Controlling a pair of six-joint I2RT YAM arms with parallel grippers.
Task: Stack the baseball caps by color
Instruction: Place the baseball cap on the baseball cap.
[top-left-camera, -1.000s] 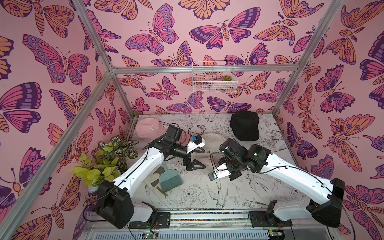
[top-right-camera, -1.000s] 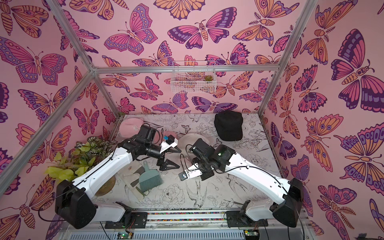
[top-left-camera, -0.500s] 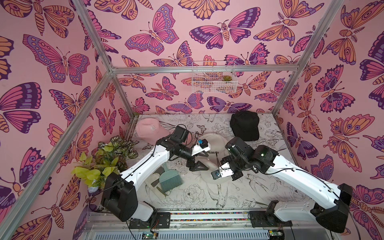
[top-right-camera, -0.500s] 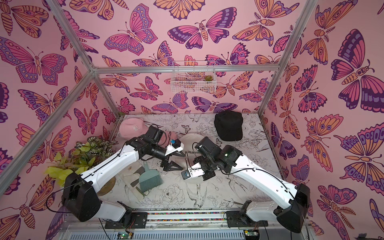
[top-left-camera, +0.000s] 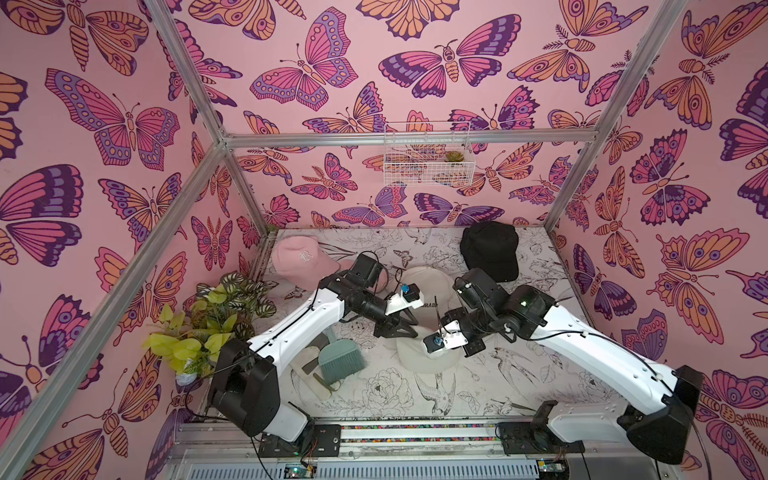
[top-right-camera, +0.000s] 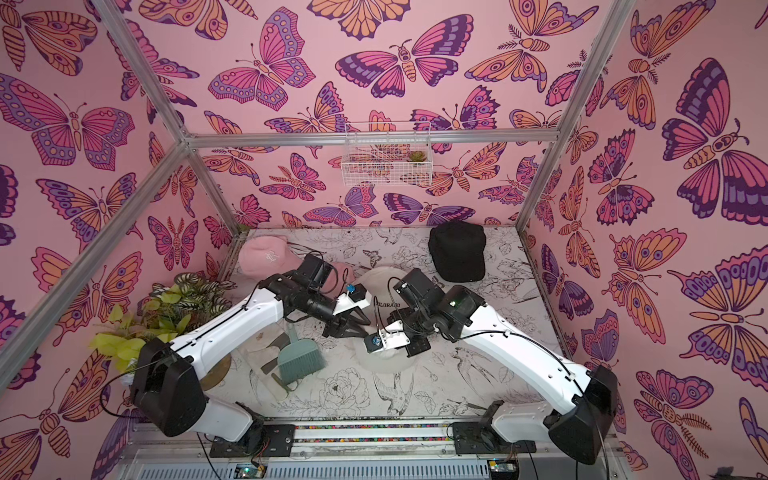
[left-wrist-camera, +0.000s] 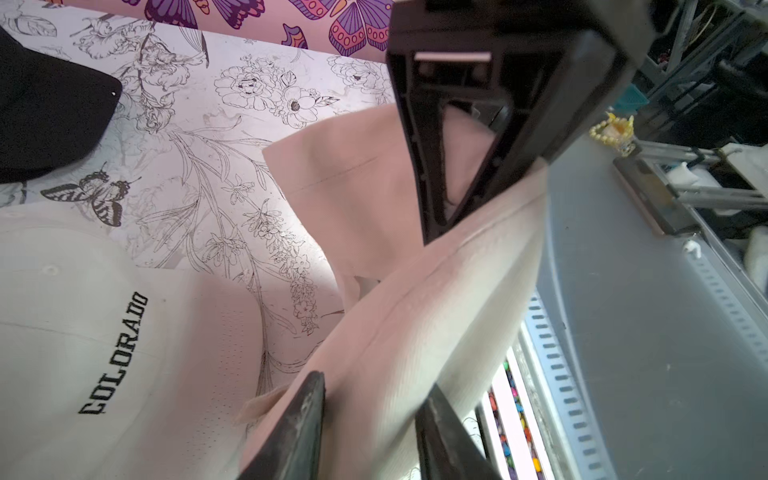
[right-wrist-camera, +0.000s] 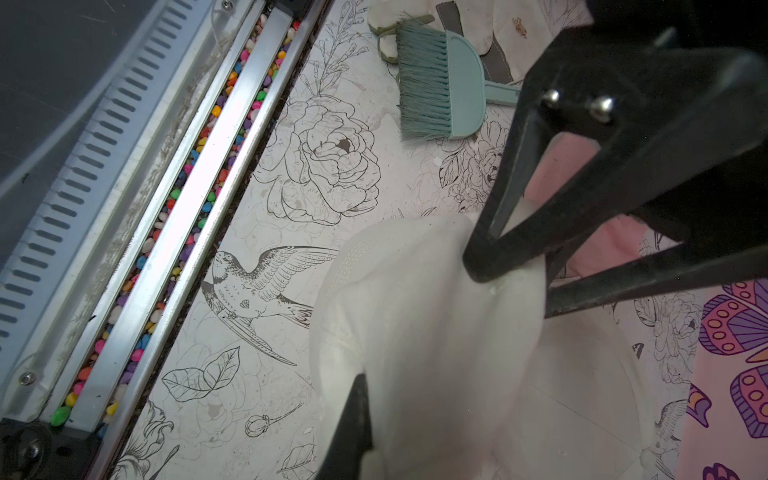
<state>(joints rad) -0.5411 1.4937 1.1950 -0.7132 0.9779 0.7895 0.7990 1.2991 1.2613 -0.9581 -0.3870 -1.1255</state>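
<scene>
A cream cap (top-left-camera: 417, 359) hangs between both grippers near the table's middle. My left gripper (left-wrist-camera: 372, 419) is closing on a fold of its fabric. My right gripper (right-wrist-camera: 386, 399) is shut on the same cap, with one finger (right-wrist-camera: 355, 419) showing and the other hidden under the cloth. Just behind lies a second cream cap (top-left-camera: 424, 286) lettered "COLORADO" (left-wrist-camera: 116, 353). A pink cap (top-left-camera: 299, 259) with a white monogram sits at the back left. A black cap (top-left-camera: 490, 249) sits at the back right.
A teal hand brush (top-left-camera: 343, 361) lies on pale cloth pieces at the front left, under my left arm. A leafy potted plant (top-left-camera: 208, 320) fills the left edge. A white wire basket (top-left-camera: 428, 156) hangs on the back wall. The base rail (top-left-camera: 415, 432) runs along the front.
My left gripper moved right to the held cream cap and began closing from wide open onto its fabric. My right gripper stayed shut on the cap and shifted slightly right.
</scene>
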